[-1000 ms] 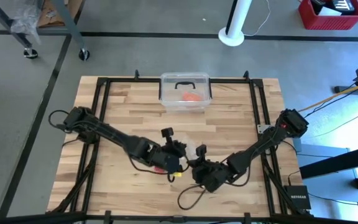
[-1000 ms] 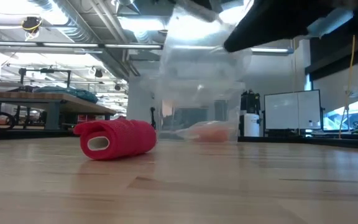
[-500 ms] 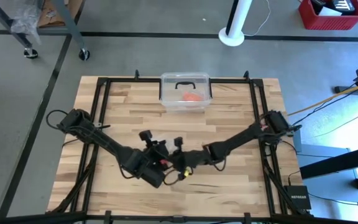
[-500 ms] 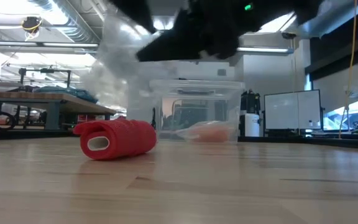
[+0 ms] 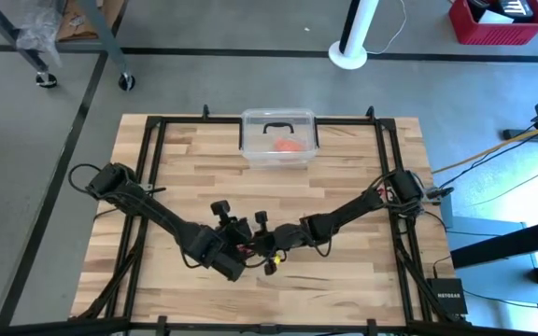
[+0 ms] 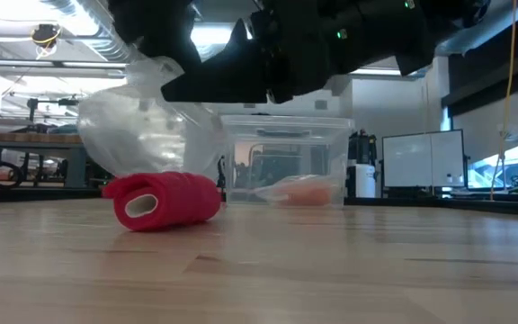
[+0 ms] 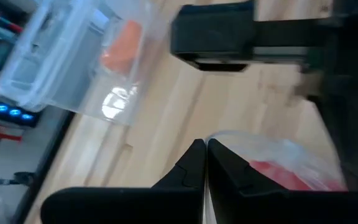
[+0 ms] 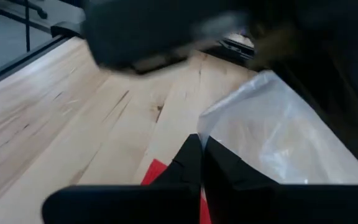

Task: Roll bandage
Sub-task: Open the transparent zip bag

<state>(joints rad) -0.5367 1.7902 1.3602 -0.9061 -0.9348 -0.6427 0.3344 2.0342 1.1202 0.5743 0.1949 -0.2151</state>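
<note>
Plastic bag (image 6: 138,126), pinched by both pressed-together pincers (left (image 7: 204,163), right (image 8: 201,160)), has swung over the rolled bandage (image 6: 163,200) below; bagging looks next.

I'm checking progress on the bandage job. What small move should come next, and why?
Probably lower the clear bag over the rolled bandage. Both grippers, left gripper and right gripper, are shut on the bag just above the roll, which lies on the table.
</note>
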